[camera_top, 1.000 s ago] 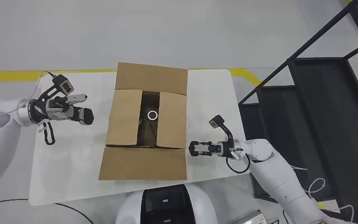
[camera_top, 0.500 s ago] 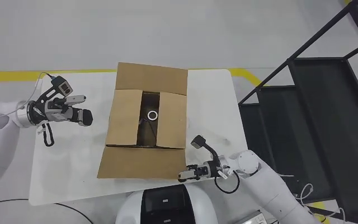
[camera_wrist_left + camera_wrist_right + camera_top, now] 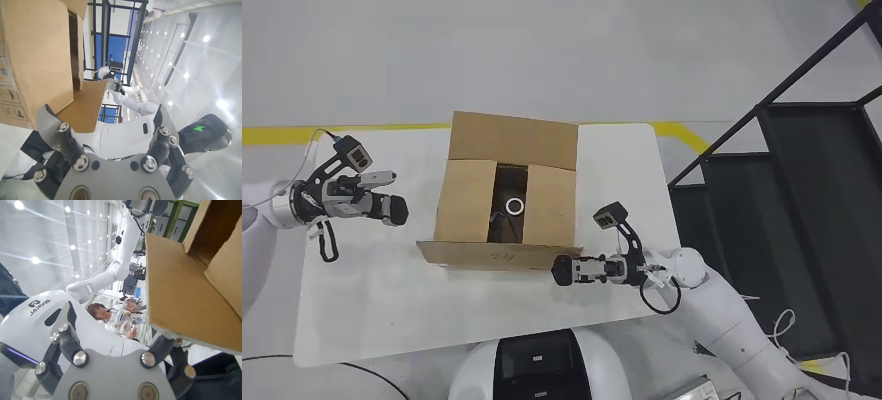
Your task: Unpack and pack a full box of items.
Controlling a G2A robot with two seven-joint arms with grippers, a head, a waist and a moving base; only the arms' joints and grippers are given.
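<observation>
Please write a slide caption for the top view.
Right gripper props front flap of brown cardboard box; left gripper hovers beside.

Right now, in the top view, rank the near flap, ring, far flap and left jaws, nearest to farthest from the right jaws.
1. Near flap, raised, its corner at the right jaws.
2. Ring, inside the box, behind that flap.
3. Far flap, folded out on the box's back side.
4. Left jaws, beyond the box's opposite side.
</observation>
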